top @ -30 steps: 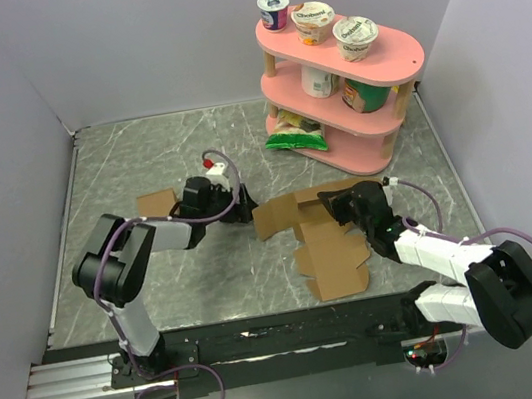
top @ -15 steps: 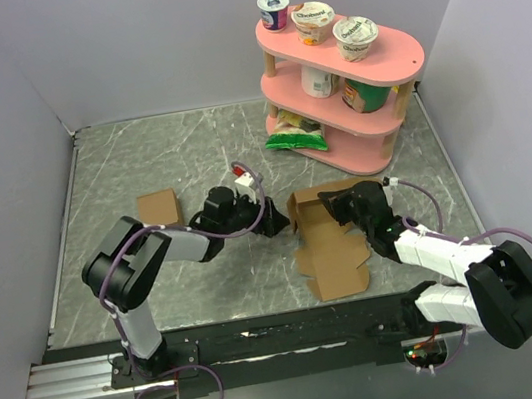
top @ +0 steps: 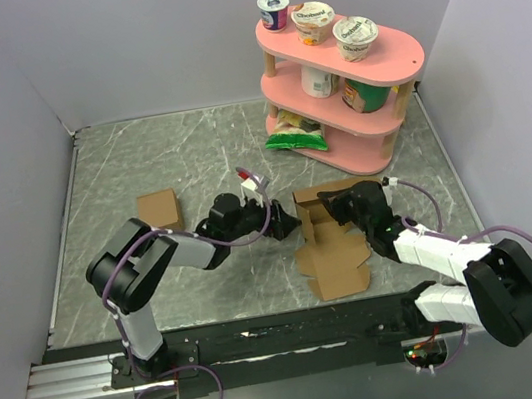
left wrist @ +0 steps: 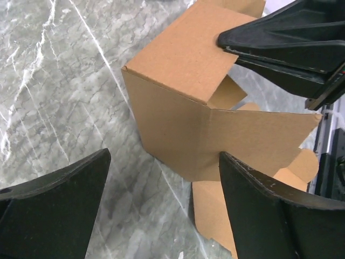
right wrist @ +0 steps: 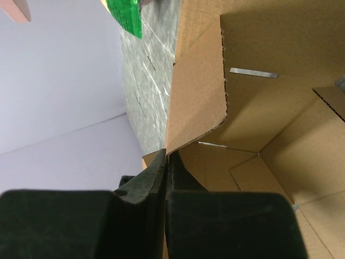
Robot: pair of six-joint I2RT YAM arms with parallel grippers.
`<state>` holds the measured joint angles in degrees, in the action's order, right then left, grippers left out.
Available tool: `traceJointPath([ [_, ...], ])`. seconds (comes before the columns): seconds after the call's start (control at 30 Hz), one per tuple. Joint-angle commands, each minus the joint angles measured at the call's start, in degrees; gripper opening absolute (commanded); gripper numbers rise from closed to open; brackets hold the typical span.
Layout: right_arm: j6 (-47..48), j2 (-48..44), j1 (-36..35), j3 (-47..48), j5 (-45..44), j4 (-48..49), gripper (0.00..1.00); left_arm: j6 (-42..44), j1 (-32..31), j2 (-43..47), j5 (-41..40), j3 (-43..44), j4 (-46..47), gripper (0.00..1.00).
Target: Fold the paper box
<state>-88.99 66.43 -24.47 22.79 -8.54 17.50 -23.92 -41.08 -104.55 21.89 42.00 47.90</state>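
Observation:
The paper box (top: 335, 261) is a brown cardboard cutout, part flat on the table and part folded up into walls (top: 309, 203). My right gripper (top: 336, 205) is shut on the top edge of one raised panel; in the right wrist view its tips (right wrist: 167, 155) pinch that edge with the box's inside (right wrist: 269, 108) beyond. My left gripper (top: 287, 224) is open, just left of the box. In the left wrist view the folded corner (left wrist: 172, 102) stands just ahead of the open left gripper (left wrist: 164, 162), with the right gripper's fingers (left wrist: 285, 38) on the top panel.
A small neat brown cube (top: 158, 209) sits on the table to the left. A pink three-tier shelf (top: 368, 77) with yogurt cups stands at the back right, a green bag (top: 295, 136) at its foot. Purple walls close in the marble table.
My left gripper has moved right, up to the box. The box's left flap, flat a second ago, now stands up as a wall. My right gripper has kept its hold.

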Motion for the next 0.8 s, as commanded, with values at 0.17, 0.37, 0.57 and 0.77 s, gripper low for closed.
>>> traceJointPath([
  [0.17,0.6,-0.4,0.4,-1.1,-0.4,-1.0,0.00,-3.3,-0.3,0.0,-0.5,-1.7,9.6,0.89],
  [0.37,4.8,-1.5,0.3,-1.6,-0.9,-0.4,0.00,1.2,-0.3,-1.1,3.0,0.6,6.1,0.88],
  [0.57,6.8,-4.5,0.4,-4.8,-1.4,0.8,0.00,3.4,-0.9,-2.6,5.3,-0.8,7.4,0.84],
  [0.77,8.1,-6.5,0.4,-6.2,-1.1,-0.2,0.00,3.9,-2.9,-3.3,1.6,-1.5,8.3,0.83],
])
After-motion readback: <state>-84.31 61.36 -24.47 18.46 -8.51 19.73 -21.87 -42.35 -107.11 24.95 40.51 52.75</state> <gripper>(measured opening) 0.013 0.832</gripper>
